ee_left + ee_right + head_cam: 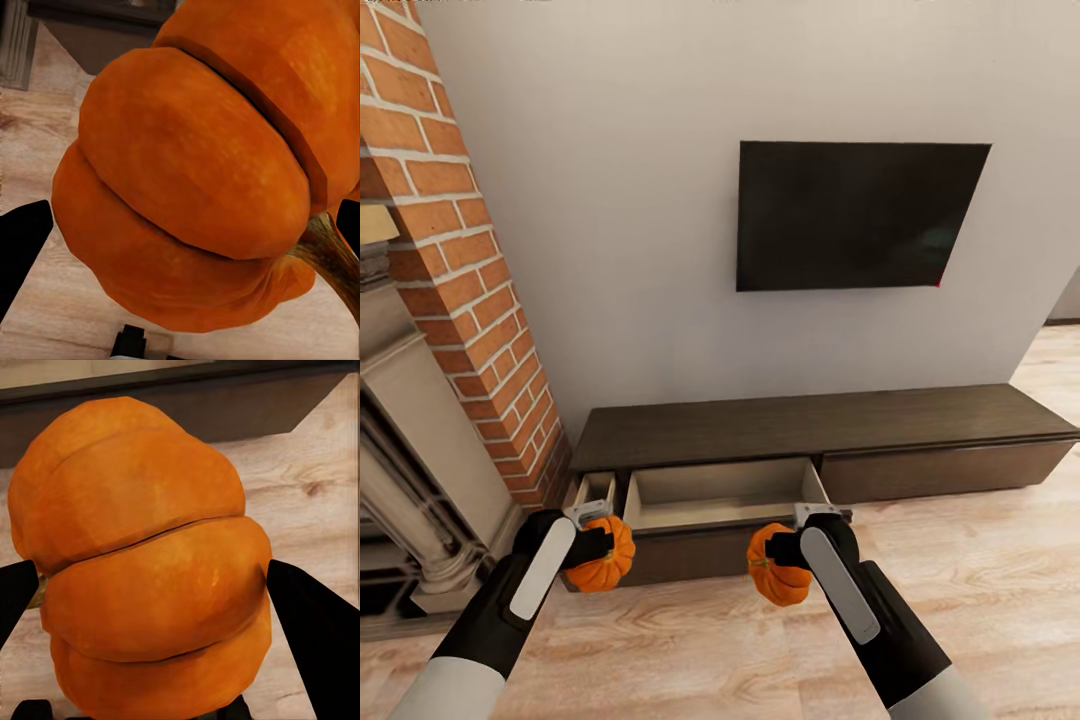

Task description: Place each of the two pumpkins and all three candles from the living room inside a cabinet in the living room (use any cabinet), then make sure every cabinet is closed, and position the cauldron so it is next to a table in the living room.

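Head view shows each claw, left [598, 543] and right [785, 550], clamped on a pumpkin [603, 556] [777, 568] before the cabinet [820, 425], whose open drawer [722, 497] awaits loading.

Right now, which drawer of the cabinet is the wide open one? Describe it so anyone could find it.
Start at the black TV on the wall; below it runs the long dark cabinet. The drawer is pulled out near its left end, with a pale empty inside, much wider than the narrow open one beside it by the brick.
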Available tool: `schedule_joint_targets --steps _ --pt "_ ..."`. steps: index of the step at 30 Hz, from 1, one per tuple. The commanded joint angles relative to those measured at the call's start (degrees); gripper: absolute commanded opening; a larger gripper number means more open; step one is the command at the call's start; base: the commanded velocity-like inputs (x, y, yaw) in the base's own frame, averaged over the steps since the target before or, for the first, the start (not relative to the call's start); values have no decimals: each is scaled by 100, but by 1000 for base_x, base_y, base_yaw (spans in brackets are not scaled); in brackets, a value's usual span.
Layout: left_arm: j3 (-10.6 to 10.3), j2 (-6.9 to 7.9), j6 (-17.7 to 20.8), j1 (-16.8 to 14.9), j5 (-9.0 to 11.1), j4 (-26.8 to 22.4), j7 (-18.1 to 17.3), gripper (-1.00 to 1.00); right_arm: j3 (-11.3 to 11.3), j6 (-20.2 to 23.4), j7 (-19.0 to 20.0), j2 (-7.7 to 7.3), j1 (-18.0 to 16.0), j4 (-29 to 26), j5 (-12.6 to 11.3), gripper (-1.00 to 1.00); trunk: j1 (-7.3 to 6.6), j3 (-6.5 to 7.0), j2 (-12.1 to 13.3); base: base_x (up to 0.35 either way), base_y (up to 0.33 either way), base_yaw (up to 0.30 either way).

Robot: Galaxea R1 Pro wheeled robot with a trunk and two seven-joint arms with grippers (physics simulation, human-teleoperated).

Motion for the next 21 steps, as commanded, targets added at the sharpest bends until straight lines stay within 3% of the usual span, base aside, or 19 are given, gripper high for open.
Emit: schedule_joint_targets --steps 1,7,21 --pt "-14 7 14 -3 52 -24 72 -100 5 11 -54 1 -5 8 -59 -100 0 -6 -2 0 0 0" --pt "-99 -2 14 13 65 -76 72 -100 -1 -213 8 4 -5 -11 -114 -100 0 -6 -2 39 0 0" --pt "-123 -10 5 15 67 -68 73 -100 47 -455 8 4 -5 -20 -31 -100 0 -6 -2 299 0 0"
